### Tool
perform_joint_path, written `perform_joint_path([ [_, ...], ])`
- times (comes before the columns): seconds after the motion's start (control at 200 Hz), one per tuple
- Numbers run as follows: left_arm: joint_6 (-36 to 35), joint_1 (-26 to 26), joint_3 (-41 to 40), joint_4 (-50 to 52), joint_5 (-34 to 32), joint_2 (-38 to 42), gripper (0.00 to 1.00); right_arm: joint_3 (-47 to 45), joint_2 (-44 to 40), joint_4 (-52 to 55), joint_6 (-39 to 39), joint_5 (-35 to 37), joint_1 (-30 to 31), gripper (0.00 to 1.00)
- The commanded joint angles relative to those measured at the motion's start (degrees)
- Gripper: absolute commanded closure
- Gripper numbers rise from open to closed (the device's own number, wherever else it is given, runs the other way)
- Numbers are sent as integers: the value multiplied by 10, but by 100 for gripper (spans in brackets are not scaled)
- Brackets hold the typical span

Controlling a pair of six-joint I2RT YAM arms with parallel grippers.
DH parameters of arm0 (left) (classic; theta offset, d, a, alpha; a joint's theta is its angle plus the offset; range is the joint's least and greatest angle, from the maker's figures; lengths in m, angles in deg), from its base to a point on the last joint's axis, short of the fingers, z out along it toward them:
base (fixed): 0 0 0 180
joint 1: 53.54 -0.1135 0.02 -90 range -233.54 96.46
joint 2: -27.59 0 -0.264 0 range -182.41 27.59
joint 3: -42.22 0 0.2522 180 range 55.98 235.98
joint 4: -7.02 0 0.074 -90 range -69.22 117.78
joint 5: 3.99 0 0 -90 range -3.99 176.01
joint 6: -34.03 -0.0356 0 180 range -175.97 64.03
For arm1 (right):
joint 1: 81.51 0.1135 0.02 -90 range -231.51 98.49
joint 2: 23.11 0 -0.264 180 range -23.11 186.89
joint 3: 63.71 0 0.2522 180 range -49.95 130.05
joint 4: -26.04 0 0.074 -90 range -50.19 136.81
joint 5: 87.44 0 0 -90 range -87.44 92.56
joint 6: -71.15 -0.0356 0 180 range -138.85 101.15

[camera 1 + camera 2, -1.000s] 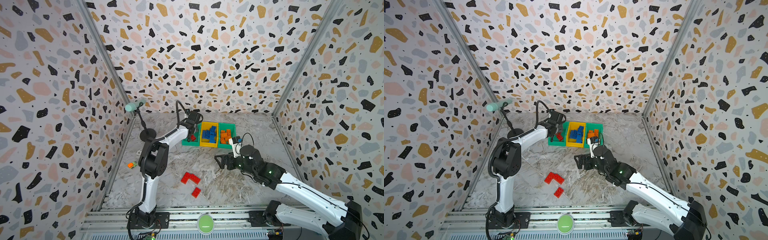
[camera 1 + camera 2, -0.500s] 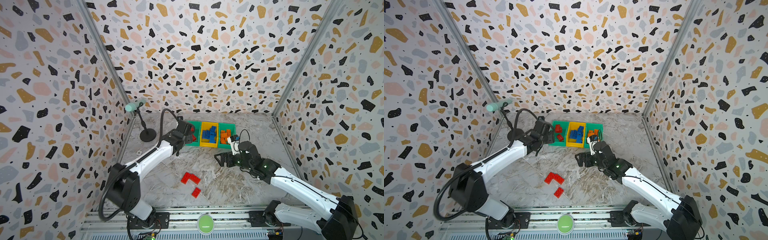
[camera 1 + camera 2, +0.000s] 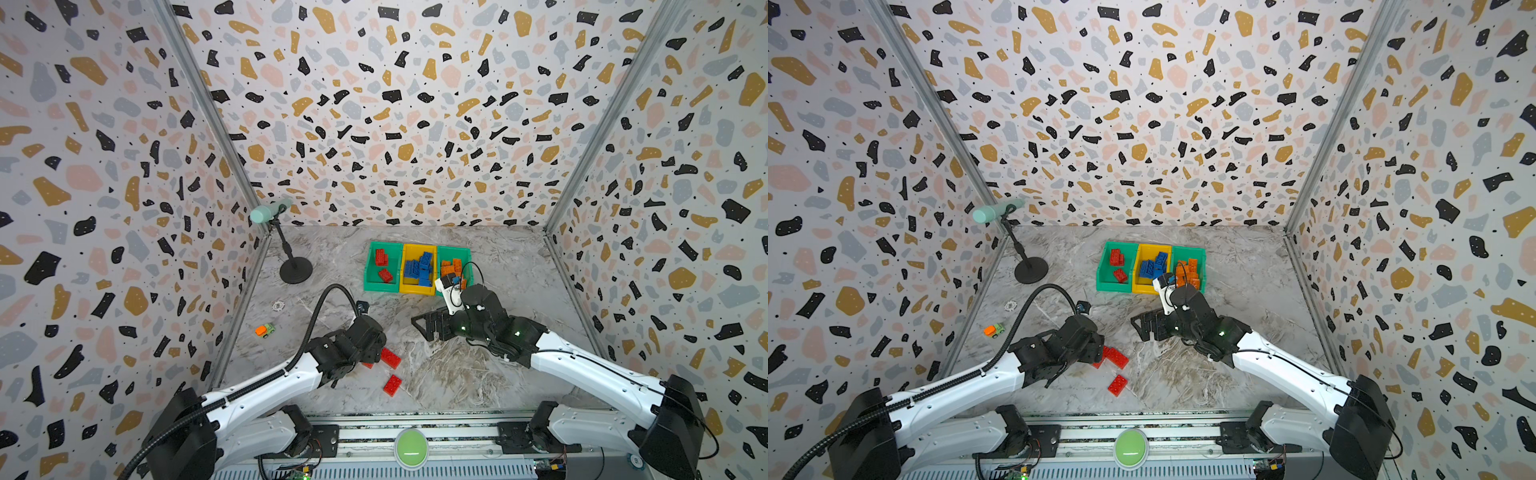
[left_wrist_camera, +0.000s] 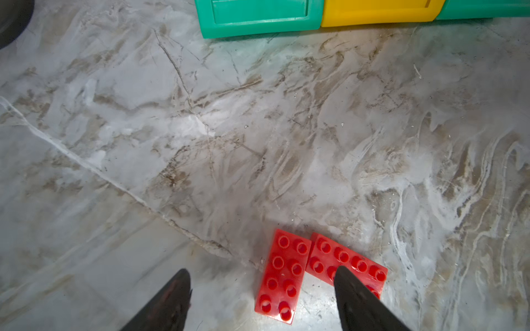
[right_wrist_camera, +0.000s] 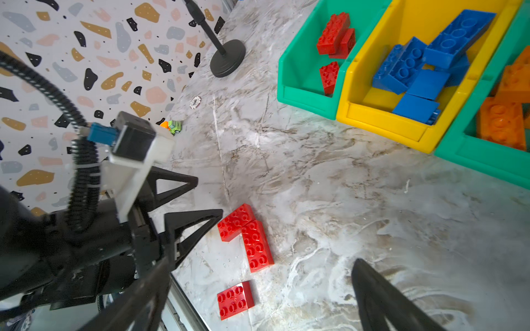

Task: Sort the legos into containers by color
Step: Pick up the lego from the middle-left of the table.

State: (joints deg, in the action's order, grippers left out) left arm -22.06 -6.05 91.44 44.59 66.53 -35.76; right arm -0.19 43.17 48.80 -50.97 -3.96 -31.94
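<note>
The left gripper (image 4: 261, 274) is down over the marble tabletop (image 4: 258, 129) with its jaws spread wide and nothing gripped between them. A long red brick (image 4: 282, 276) lies studs-up on the table in the gap between the two fingers, closer to one finger (image 4: 358, 301) than to the other (image 4: 172, 301); whether either finger touches it cannot be told. A second long red brick (image 4: 348, 262) butts against the first at an angle, forming an L, and the nearer finger's tip overlaps it in the left wrist view. A small red brick (image 3: 392, 385) lies alone just beside the pair, toward the robot's base and outside the jaws. The right gripper (image 3: 429, 326) hangs fully open and empty, between the loose bricks and the row of bins. In that row, a green bin (image 3: 368, 266) holds sorted red bricks (image 3: 381, 257), the yellow bin (image 3: 415, 289) beside it holds blue bricks (image 3: 419, 268), and the other green bin (image 3: 468, 257) holds orange bricks (image 3: 451, 268). A toy car (image 3: 264, 330) sits well apart, near the left wall.
</note>
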Motion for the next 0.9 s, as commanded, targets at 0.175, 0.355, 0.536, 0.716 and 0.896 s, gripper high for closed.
perform_joint_path([
  [0.175,41,57,-37,-27,1,-51,19,13,-42,37,-15,52,14,1],
  [0.355,55,75,-50,-25,-8,-75,20,6,-52,38,-16,56,14,1],
  [0.536,68,76,-48,-23,-25,-114,29,9,-47,38,-9,56,14,1],
  [0.716,64,74,-39,-30,-48,-153,43,8,-50,38,-3,59,13,1],
  [0.896,56,68,-18,-33,-59,-189,72,0,-61,42,-4,63,9,1],
])
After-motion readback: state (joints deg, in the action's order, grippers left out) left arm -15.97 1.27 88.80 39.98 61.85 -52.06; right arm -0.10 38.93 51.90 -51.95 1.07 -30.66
